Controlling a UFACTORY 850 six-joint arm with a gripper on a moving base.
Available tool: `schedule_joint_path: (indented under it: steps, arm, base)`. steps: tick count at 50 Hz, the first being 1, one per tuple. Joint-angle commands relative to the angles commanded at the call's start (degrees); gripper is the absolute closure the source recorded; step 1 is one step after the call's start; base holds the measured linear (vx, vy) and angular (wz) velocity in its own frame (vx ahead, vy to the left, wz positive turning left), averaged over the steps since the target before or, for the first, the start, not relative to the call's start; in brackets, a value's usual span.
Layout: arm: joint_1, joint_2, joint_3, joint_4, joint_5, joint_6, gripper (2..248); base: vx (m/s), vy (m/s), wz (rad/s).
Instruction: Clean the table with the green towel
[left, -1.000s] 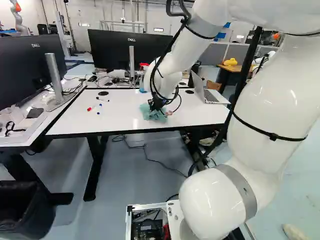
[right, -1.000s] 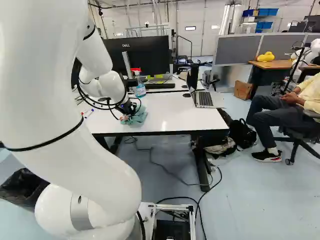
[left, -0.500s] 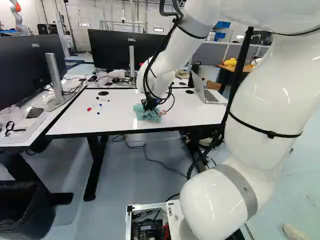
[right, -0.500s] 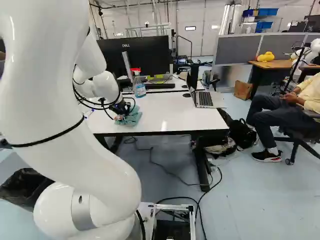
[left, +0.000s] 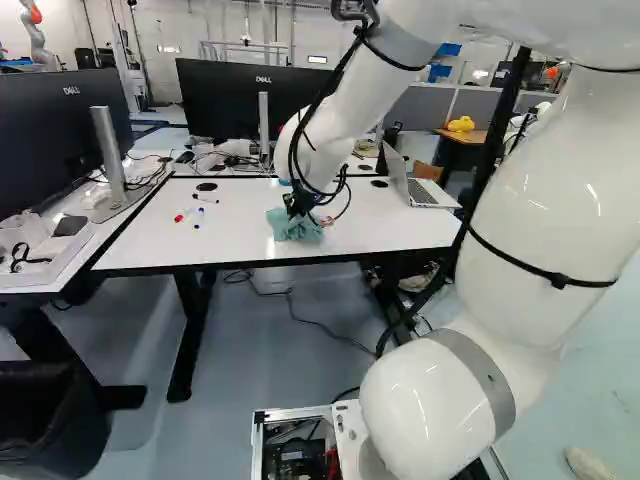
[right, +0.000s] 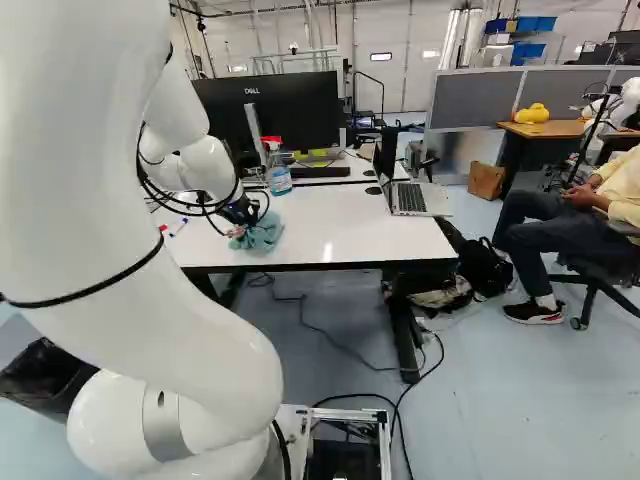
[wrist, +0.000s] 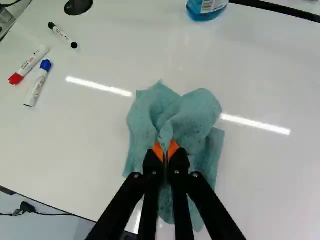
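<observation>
Towel (wrist: 192, 120), green and bunched, lies on the white table (left: 150, 240) toward its near edge, a fold gripped between the orange pads (wrist: 173, 148) of the claw (left: 299, 211). Left of the towel lie a red marker (wrist: 31, 63), a blue marker (wrist: 37, 87) and a black marker (wrist: 62, 35); a spray bottle (right: 279, 180) stands by the far edge, an open laptop (right: 410, 199) far right

I see a v. glossy, smooth tabletop (wrist: 75, 145), a matt cloth towel (wrist: 195, 112) w/ rough-looking folds, a smooth plastic bottle (right: 279, 180) & a glossy arm (left: 540, 220).
</observation>
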Motion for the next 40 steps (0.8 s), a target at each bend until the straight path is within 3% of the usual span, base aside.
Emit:
schedule_joint_path:
  steps: [26, 40]
  arm:
    - [-0.23, 4.58, 0.54, 0.31, -6.78, 0.00, 220]
    - [-2.27, 6.89, 0.62, 0.31, -6.78, 0.00, 220]
  base:
    - [0.000, 0.000, 0.000]
    - [0.000, 0.000, 0.000]
